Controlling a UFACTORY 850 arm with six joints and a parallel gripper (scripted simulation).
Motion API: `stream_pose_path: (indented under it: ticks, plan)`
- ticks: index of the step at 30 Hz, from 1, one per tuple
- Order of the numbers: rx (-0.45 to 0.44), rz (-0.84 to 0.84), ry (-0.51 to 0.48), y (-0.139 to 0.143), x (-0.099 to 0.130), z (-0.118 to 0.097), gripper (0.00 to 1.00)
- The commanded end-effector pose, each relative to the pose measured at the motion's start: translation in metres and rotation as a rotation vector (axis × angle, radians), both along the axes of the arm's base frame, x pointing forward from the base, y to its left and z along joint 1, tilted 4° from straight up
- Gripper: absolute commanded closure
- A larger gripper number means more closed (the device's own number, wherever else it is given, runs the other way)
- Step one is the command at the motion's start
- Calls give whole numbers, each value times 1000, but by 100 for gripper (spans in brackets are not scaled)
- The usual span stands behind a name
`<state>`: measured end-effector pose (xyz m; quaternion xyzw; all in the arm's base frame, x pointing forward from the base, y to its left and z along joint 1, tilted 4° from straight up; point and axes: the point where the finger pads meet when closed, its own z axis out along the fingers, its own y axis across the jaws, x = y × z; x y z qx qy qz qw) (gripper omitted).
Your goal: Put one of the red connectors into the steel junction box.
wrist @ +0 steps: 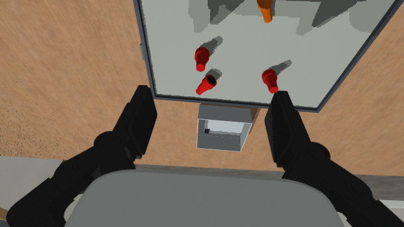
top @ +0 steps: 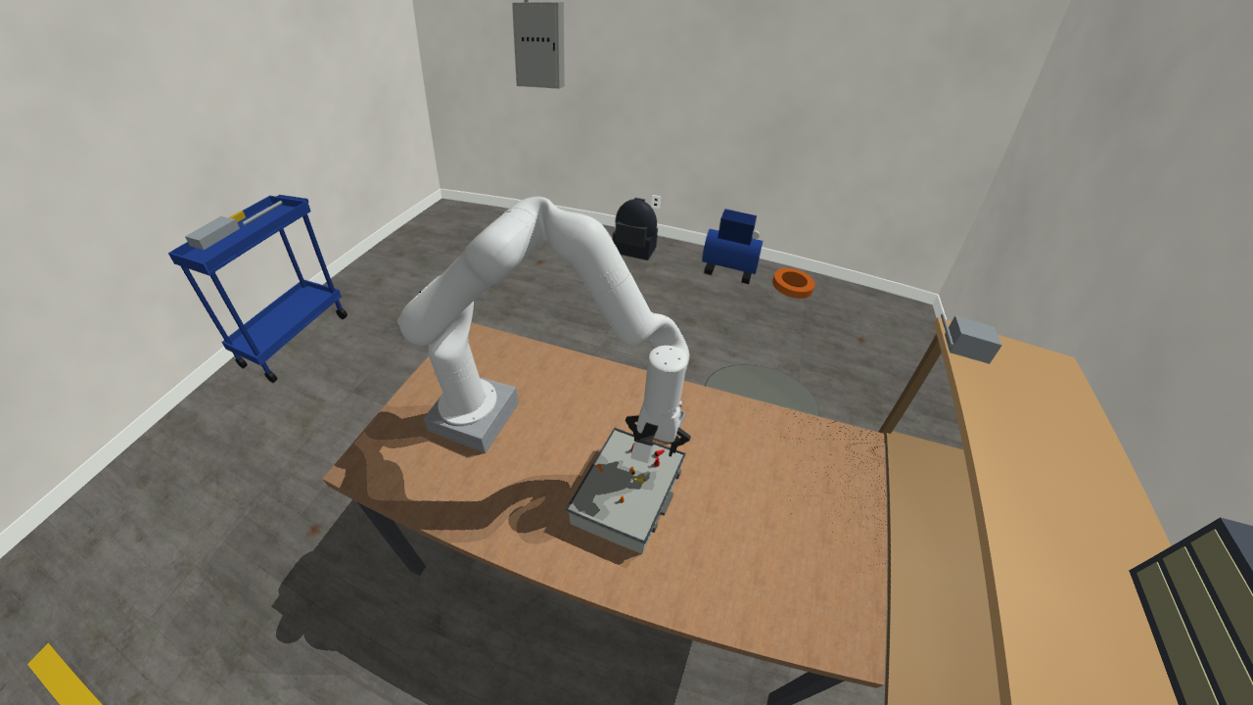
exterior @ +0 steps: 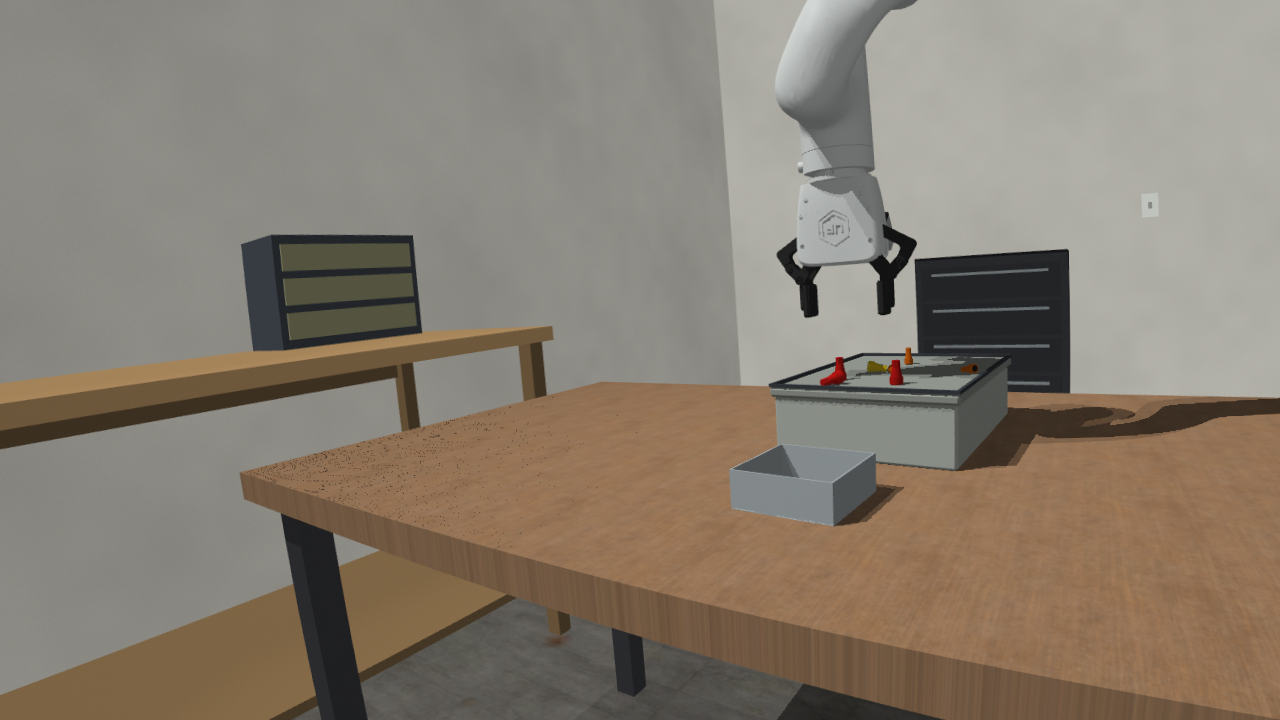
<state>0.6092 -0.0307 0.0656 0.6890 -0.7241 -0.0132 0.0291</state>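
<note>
Three red connectors lie on the grey lid of the tool case (exterior: 886, 425) (top: 613, 512) (wrist: 240, 47), near the edge that faces the box. In the wrist view one red connector (wrist: 201, 58) (exterior: 839, 364) is at the left, a second red connector (wrist: 206, 84) (exterior: 829, 380) is just below it, and a third red connector (wrist: 270, 79) (exterior: 895, 372) is at the right, close to my right fingertip. My gripper (exterior: 846, 308) (wrist: 210, 103) (top: 655, 438) is open and empty. It hangs above that edge of the lid. The open grey junction box (exterior: 796, 497) (wrist: 225, 111) is empty and sits on the table beside the case; the arm hides it in the top view.
A yellow connector (exterior: 875, 366) and three orange connectors (exterior: 907, 355) (exterior: 968, 368) lie farther back on the lid; one orange connector shows in the wrist view (wrist: 265, 11). The wooden table (exterior: 537, 465) carries the case, the box and the arm's base (top: 468, 420).
</note>
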Motion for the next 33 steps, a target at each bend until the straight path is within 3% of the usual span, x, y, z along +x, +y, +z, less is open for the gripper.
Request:
stream_pose_path:
  ticks: [1,22,33]
  plan:
    - [0,1,-2,1,0,1,0]
    - [3,49,-1,33,-30,2,0]
    - [3,53,-1,36,-33,2,0]
